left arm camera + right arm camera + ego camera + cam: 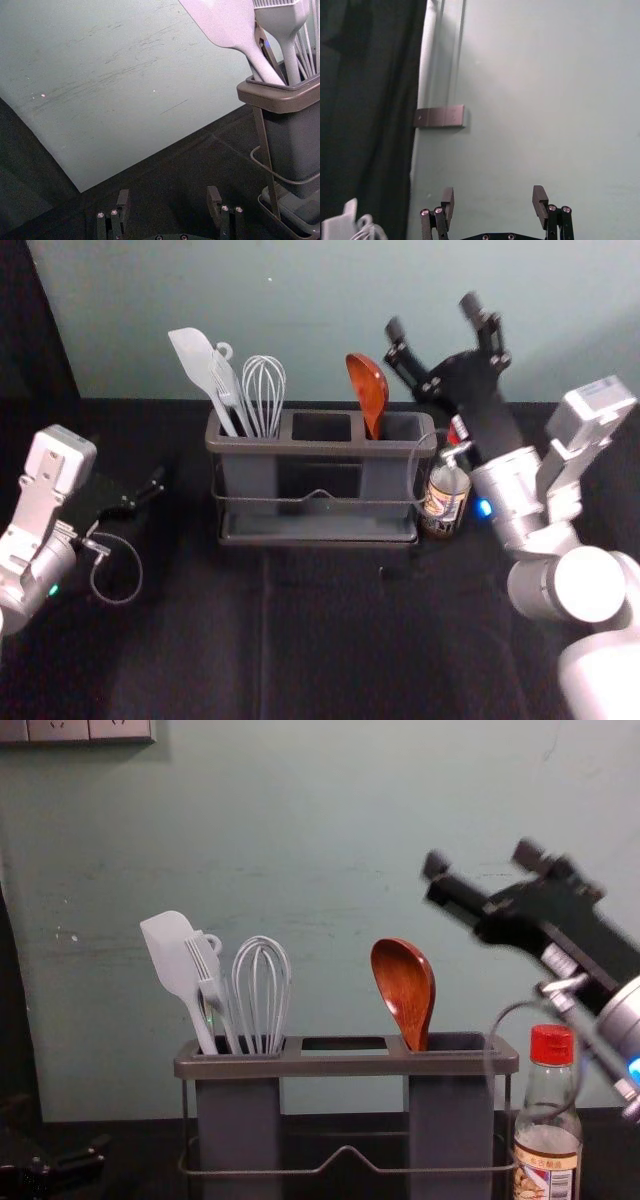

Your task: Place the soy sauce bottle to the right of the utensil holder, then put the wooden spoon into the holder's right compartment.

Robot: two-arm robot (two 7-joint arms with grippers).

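- Soy sauce bottle [551, 1120], upright just beside the utensil holder [340, 1065], off its right edge; whether they touch, I cannot tell.
- Left gripper [150, 486], to the left of the holder, fingers well parted around open air, with a gap of dark cloth [180, 620] between it and the holder's left edge.
- Wooden spoon [404, 990], bowl up in the holder's right compartment, close to that compartment's left edge.
- White spatula [170, 955] and whisk [262, 990], both in the holder's left compartment.
- Right gripper [432, 318], higher than the holder's right end, fingers wide apart, gripping nothing, apart from spoon and rim.
- Pale wall [300, 840], behind the holder.
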